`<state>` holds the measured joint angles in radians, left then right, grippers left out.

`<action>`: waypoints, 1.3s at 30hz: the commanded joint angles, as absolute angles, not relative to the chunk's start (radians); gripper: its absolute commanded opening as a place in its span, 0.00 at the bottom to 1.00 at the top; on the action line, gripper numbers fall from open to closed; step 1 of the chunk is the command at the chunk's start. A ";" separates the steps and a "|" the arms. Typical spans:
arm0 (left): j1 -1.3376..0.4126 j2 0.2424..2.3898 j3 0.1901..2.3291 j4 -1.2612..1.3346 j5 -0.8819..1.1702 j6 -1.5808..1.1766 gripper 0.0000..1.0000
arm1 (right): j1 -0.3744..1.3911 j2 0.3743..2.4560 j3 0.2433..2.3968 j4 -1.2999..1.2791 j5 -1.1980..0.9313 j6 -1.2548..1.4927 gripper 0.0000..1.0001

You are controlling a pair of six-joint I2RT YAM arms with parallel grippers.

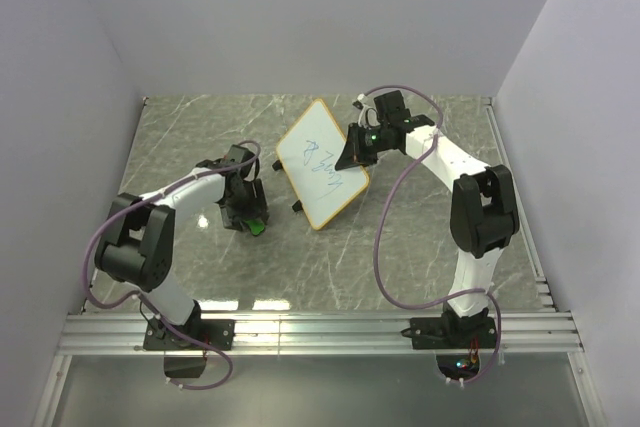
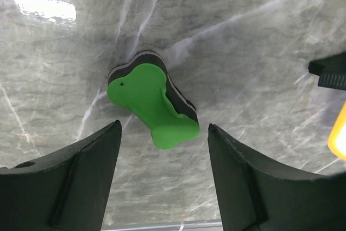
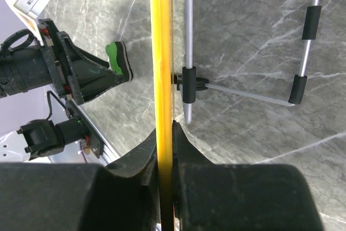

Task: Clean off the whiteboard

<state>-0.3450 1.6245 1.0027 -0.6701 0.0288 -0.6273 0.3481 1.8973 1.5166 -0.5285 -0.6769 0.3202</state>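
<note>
The whiteboard [image 1: 320, 164], white with a yellow frame and blue scribbles, stands tilted at the table's middle. My right gripper [image 1: 352, 155] is shut on its right edge; in the right wrist view the frame [image 3: 161, 47] runs edge-on between my closed jaws. The green bow-shaped eraser [image 2: 153, 105] with a black felt base lies on the marble. My left gripper [image 2: 164, 133] is open just above it, one finger on each side, not touching. In the top view the eraser [image 1: 258, 227] peeks out under the left gripper [image 1: 245, 215].
The board's metal stand legs [image 3: 243, 93] with black sleeves rest on the marble [image 1: 330, 257] behind the frame. A black foot and yellow corner of the board [image 2: 338, 133] show at the left wrist view's right edge. Aluminium rails [image 1: 320, 327] run along the near edge.
</note>
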 commanded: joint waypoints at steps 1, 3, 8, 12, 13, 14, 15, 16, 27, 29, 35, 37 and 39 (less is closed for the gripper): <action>-0.354 1.649 1.049 -0.667 0.003 -0.658 0.71 | 0.365 1.848 1.499 -0.552 -0.634 0.287 0.14; -0.354 1.664 1.055 -0.672 0.003 -0.664 0.69 | 0.364 1.841 1.494 -0.551 -0.630 0.285 0.17; -0.356 1.701 1.052 -0.640 0.002 -0.661 0.56 | 0.364 1.822 1.488 -0.557 -0.609 0.281 0.58; -0.356 1.716 1.063 -0.643 -0.041 -0.657 0.36 | 0.364 1.804 1.491 -0.569 -0.592 0.278 0.93; -0.356 1.720 1.066 -0.643 -0.040 -0.655 0.25 | 0.361 1.799 1.493 -0.569 -0.589 0.279 0.95; -0.356 1.718 1.068 -0.643 -0.038 -0.655 0.21 | 0.362 1.796 1.493 -0.572 -0.584 0.281 0.95; -0.356 1.717 1.066 -0.640 -0.038 -0.657 0.18 | 0.362 1.789 1.497 -0.577 -0.580 0.279 0.96; -0.356 1.713 1.065 -0.641 -0.037 -0.655 0.12 | 0.362 1.786 1.506 -0.580 -0.569 0.279 0.96; -0.356 1.690 1.098 -0.664 -0.035 -0.618 0.00 | 0.291 1.801 1.597 -0.571 -0.509 0.334 0.95; -0.356 1.690 1.120 -0.667 -0.032 -0.607 0.00 | 0.285 1.822 1.598 -0.572 -0.497 0.334 0.89; -0.356 1.678 1.204 -0.675 0.014 -0.577 0.00 | 0.275 1.865 1.571 -0.555 -0.512 0.351 0.49; -0.362 1.674 1.257 -0.672 0.046 -0.559 0.00 | 0.275 1.867 1.545 -0.540 -0.523 0.354 0.41; -0.371 1.677 1.298 -0.657 0.073 -0.543 0.00 | 0.273 1.867 1.523 -0.529 -0.531 0.353 0.38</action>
